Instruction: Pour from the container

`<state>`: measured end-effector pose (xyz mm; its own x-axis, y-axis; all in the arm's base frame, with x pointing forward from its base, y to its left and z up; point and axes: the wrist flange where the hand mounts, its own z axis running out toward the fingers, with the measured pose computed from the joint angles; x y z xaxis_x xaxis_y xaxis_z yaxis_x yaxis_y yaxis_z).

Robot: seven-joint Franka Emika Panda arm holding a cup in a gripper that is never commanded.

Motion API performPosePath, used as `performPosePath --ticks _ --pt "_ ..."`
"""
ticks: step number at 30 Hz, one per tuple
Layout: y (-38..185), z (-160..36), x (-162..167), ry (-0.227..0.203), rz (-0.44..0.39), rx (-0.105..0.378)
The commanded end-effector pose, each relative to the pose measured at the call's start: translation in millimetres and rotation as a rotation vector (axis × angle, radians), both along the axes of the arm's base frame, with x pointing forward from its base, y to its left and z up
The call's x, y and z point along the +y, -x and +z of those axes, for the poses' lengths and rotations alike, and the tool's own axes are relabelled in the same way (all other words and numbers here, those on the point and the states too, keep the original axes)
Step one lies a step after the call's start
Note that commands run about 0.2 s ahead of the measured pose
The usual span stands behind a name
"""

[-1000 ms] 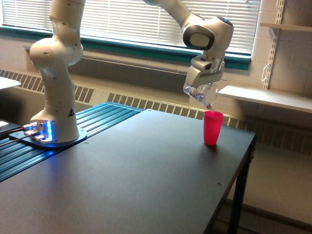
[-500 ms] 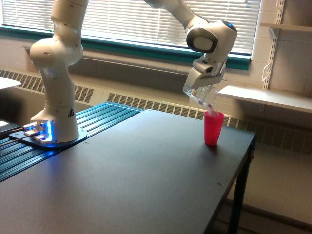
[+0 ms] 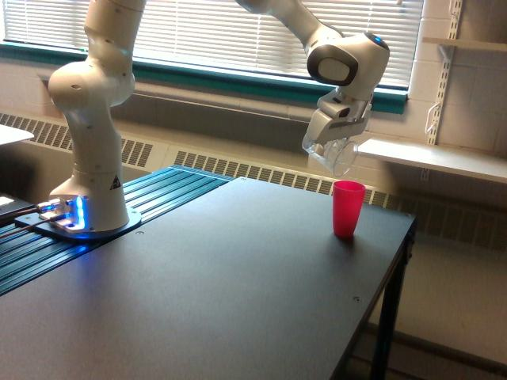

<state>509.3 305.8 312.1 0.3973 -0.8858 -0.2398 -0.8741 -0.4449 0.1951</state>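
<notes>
A clear see-through container [image 3: 336, 156] hangs tilted in the air, mouth slanting down toward the exterior view's right. My gripper [image 3: 327, 145] is shut on it. Its lowest rim is a short gap above the mouth of a bright pink tapered cup [image 3: 347, 208], which stands upright on the dark table [image 3: 198, 285] near its far right corner. What is inside either cup is too small to make out.
The arm's white base [image 3: 89, 158] stands on a blue ribbed plate [image 3: 142, 202] at the exterior view's left. The table's right edge [image 3: 388, 277] drops off just past the pink cup. A shelf [image 3: 432, 158] and window blinds lie behind.
The container dipped to the pink cup's rim half a second ago. It has since lifted a little and shifted slightly right, and now hangs clear above the cup.
</notes>
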Motion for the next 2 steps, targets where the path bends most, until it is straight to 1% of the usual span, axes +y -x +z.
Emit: performPosePath --ticks 1,2 --pt "-3.5 0.9 1.1 0.013 -0.028 -0.007" --pt "-3.0 0.9 1.0 0.021 -0.026 -0.009"
